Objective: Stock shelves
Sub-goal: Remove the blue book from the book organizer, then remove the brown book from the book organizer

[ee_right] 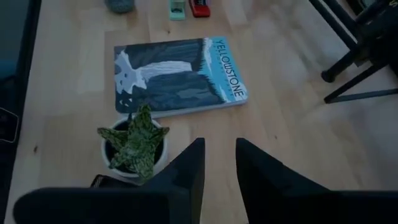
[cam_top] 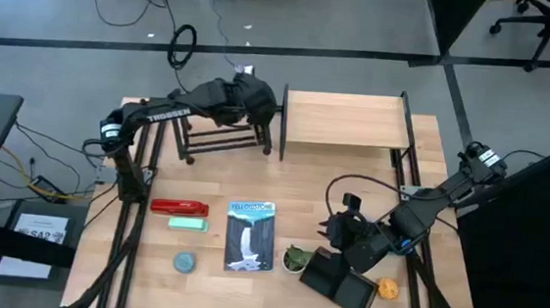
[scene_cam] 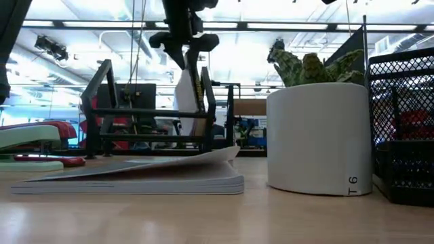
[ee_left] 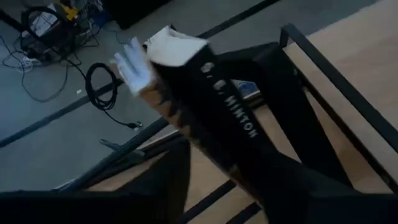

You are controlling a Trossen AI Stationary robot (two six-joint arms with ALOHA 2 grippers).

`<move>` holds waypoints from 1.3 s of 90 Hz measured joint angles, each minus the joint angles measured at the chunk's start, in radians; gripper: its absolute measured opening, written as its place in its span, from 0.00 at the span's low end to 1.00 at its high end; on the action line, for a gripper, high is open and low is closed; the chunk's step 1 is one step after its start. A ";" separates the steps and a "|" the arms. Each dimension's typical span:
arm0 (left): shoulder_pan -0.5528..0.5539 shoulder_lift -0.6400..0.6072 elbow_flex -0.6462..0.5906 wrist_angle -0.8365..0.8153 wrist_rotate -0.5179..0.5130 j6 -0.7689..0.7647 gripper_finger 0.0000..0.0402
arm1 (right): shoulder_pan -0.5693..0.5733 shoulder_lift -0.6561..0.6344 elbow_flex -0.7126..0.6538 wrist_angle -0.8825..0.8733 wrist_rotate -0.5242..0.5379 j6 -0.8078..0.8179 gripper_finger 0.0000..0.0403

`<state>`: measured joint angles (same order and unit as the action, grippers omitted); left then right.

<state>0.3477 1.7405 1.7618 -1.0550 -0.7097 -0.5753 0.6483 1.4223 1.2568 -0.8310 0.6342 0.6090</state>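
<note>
grey floor with loose cables lay behind the pale wood table (cam_top: 281,199) where both arms worked. the left gripper (ee_left: 205,180) pinched a dark book (ee_left: 205,106) between its fingers, over the black metal-tube rack (cam_top: 219,138) at the table's far left; in the left wrist view the spine showed pale lettering only partly readable, and the book's lower end was hidden behind the fingers. from above, the arm covered most of the rack and the book showed only as a pale corner. in the low view the book hung tilted, its lower part below the rack's top bar; whether it touched the bar could not be told. just right of the rack stood the light wood-board shelf (cam_top: 343,120), its upper board bare, its lower level hidden beneath that board.

the right gripper (ee_right: 217,165) hovered low near the table's front right, its fingers narrowly parted and holding nothing. near it were a small potted plant (ee_right: 134,146) in a white pot and a yellowstone book (ee_right: 177,74) lying flat. a black mesh organizer (cam_top: 341,282) was partly covered by the right arm, with an orange object (cam_top: 387,289) beside it, too small to identify. left of the yellowstone book lay a red stapler (cam_top: 180,207), a mint-green stapler (cam_top: 189,224) and a round bluish object (cam_top: 184,262).
</note>
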 joint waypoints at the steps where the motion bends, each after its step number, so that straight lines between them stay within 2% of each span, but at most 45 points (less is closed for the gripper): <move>1: 0.000 0.000 0.000 0.000 0.000 0.001 0.25 | 0.000 0.000 0.000 0.000 0.000 0.000 0.15; 12: 0.000 0.000 0.000 -0.002 -0.010 0.020 0.08 | 0.000 0.000 0.000 0.006 0.000 0.000 0.15; 17: 0.000 0.000 0.000 -0.006 -0.028 0.026 0.03 | 0.000 0.000 0.000 0.007 0.000 0.000 0.15; 41: -0.043 -0.012 0.026 -0.023 -0.062 0.055 0.01 | 0.000 0.000 0.000 0.007 0.000 -0.001 0.15; 55: -0.091 -0.013 0.142 -0.120 -0.164 0.082 0.01 | 0.000 0.000 0.000 0.007 0.000 -0.001 0.15; 66: -0.142 -0.014 0.283 -0.205 -0.207 0.117 0.00 | 0.000 0.000 0.000 0.007 0.000 -0.008 0.15; 82: -0.283 -0.016 0.480 -0.274 -0.204 0.180 0.00 | 0.000 0.000 0.000 0.007 0.000 -0.009 0.15; 95: -0.428 -0.016 0.596 -0.357 -0.091 0.117 0.00 | 0.000 0.000 0.000 0.007 0.000 -0.009 0.15; 103: -0.529 -0.040 0.570 -0.381 -0.021 0.023 0.00 | 0.000 0.000 0.000 0.008 0.000 -0.009 0.15; 117: -0.704 -0.044 0.444 -0.471 -0.011 -0.229 0.00 | 0.000 0.000 0.000 0.008 0.001 -0.009 0.15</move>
<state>-0.3564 1.6964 2.2057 -1.5261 -0.7210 -0.8038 0.6487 1.4223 1.2568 -0.8230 0.6350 0.5999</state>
